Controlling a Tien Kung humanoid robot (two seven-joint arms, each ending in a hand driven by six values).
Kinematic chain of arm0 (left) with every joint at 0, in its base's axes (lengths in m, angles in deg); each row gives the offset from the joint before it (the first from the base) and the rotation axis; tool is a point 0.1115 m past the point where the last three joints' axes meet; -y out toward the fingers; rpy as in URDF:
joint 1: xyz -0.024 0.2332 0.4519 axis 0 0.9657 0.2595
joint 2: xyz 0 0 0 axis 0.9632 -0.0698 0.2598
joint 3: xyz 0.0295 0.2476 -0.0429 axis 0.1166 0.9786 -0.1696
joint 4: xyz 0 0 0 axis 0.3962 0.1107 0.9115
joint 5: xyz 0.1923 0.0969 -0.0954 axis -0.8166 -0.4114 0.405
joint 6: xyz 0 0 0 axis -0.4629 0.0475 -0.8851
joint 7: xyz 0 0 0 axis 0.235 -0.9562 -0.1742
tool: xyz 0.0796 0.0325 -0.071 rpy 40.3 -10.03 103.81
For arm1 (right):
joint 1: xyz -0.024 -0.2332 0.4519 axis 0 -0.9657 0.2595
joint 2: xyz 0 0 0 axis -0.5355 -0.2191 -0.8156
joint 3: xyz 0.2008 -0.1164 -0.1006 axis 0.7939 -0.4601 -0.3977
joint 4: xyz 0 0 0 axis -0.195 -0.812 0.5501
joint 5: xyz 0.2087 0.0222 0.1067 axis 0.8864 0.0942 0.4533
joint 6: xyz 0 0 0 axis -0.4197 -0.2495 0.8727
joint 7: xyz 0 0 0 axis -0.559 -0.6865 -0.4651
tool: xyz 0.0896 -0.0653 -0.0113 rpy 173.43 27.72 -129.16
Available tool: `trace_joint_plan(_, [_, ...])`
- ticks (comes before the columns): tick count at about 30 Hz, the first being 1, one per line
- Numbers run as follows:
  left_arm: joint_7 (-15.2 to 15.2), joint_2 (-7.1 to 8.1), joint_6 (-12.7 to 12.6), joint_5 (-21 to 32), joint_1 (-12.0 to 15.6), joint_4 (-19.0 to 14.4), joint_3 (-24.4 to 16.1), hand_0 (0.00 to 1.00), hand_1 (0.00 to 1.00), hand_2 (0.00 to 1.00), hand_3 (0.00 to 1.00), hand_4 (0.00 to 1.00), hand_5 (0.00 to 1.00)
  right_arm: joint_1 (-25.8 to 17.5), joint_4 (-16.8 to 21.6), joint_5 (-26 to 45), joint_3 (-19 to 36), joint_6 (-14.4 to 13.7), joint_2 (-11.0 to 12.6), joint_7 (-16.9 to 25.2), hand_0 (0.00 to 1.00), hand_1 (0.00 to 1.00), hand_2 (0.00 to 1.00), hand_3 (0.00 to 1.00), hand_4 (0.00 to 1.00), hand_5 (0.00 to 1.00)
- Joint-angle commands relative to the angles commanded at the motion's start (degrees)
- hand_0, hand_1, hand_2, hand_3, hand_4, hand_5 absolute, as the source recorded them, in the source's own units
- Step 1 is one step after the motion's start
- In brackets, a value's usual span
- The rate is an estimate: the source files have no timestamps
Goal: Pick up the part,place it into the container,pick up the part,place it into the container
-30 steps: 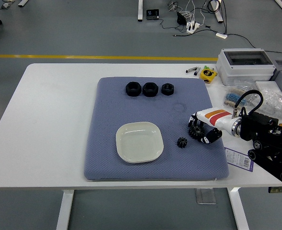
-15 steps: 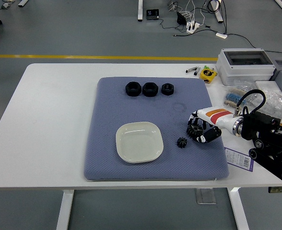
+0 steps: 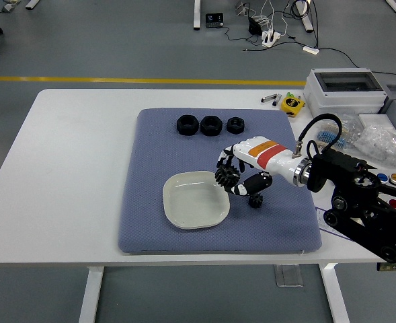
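Carrying a black toothed part (image 3: 226,177) in curled fingers, our right hand (image 3: 241,171) sits at the right rim of the white dish (image 3: 184,208), which serves as the container. A second toothed part (image 3: 255,200) lies on the blue-grey mat (image 3: 150,155) just under the hand, near the dish. We judge that letting go here could drop the gear on the rim, from which it might roll onto the mat; a low sweep could also nudge the second part. Three black nuts (image 3: 210,125) line the mat's far edge. The white table (image 3: 70,168) also bears a grey box (image 3: 345,91) and a yellow tape measure (image 3: 292,104); grey floor with a yellow line (image 3: 117,80) lies beyond
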State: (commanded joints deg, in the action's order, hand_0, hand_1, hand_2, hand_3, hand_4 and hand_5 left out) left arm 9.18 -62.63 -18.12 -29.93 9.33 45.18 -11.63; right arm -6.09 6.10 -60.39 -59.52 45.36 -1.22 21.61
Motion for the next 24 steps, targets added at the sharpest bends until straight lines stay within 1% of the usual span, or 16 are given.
trace_joint_plan(2, [0.1,0.02,0.0,0.3,-0.1,0.0,0.0,0.711,0.629,0.644,0.565,0.619,0.695,0.6,0.5,-0.3,-1.4,0.2,-1.1,-0.3,0.367,0.401,0.443,0.426,0.485,0.204])
trace_joint_plan(3, [0.1,0.03,0.0,0.4,-0.1,0.0,0.0,0.711,0.625,0.643,0.566,0.618,0.694,1.0,0.6,-0.6,-2.2,0.4,-1.8,-0.6,0.479,0.455,0.493,0.465,0.577,0.098])
trace_joint_plan(6, [0.1,0.06,0.0,0.5,-0.2,0.0,0.1,0.711,0.625,0.643,0.566,0.618,0.694,2.0,0.0,-0.5,-4.1,0.8,-3.8,-1.8,0.479,0.455,0.493,0.465,0.577,0.098])
trace_joint_plan(8, [0.1,0.05,0.0,0.5,-0.3,0.0,0.1,0.711,0.625,0.643,0.566,0.618,0.694,2.5,-0.8,-0.7,-4.9,1.5,-5.0,-4.0,0.479,0.455,0.493,0.465,0.577,0.098])
trace_joint_plan(9, [0.1,0.06,0.0,0.7,-0.4,0.0,0.4,0.711,0.623,0.645,0.566,0.619,0.696,2.7,-1.6,-1.0,-5.3,1.3,-5.8,-4.7,0.683,0.616,0.652,0.76,0.862,0.182])
trace_joint_plan(14, [0.2,0.12,-0.1,1.1,-0.6,0.0,0.5,0.711,0.623,0.645,0.566,0.619,0.696,3.4,-4.9,-2.1,-6.0,-0.7,-7.9,-4.9,0.683,0.616,0.652,0.76,0.862,0.182])
trace_joint_plan(15, [0.2,0.14,-0.1,1.0,-0.7,0.0,0.4,0.711,0.622,0.646,0.565,0.619,0.694,3.6,-5.6,-2.3,-6.0,-0.8,-8.2,-5.0,0.725,0.66,0.727,0.861,0.925,0.181])
trace_joint_plan(17, [0.1,0.19,-0.1,0.9,-0.8,0.0,0.4,0.711,0.622,0.646,0.565,0.619,0.694,3.8,-6.8,-2.2,-5.8,-0.6,-8.6,-5.0,0.725,0.66,0.727,0.861,0.925,0.181])
trace_joint_plan(20, [0.2,0.21,-0.2,0.8,-0.8,0.0,0.2,0.711,0.622,0.646,0.565,0.619,0.694,4.0,-7.2,-2.1,-5.5,0.1,-8.6,-4.6,0.725,0.66,0.727,0.861,0.925,0.181])
trace_joint_plan(21, [0.2,0.22,-0.2,0.8,-0.8,0.0,0.1,0.711,0.615,0.645,0.565,0.619,0.695,4.0,-7.0,-2.1,-5.4,0.3,-8.4,-4.4,0.75,0.678,0.76,0.877,0.934,0.172])
trace_joint_plan(24, [0.2,0.21,-0.2,0.5,-0.8,0.0,-0.1,0.711,0.615,0.645,0.565,0.619,0.695,3.7,-6.0,-2.2,-4.6,0.1,-7.6,-4.0,0.75,0.678,0.76,0.877,0.934,0.172])
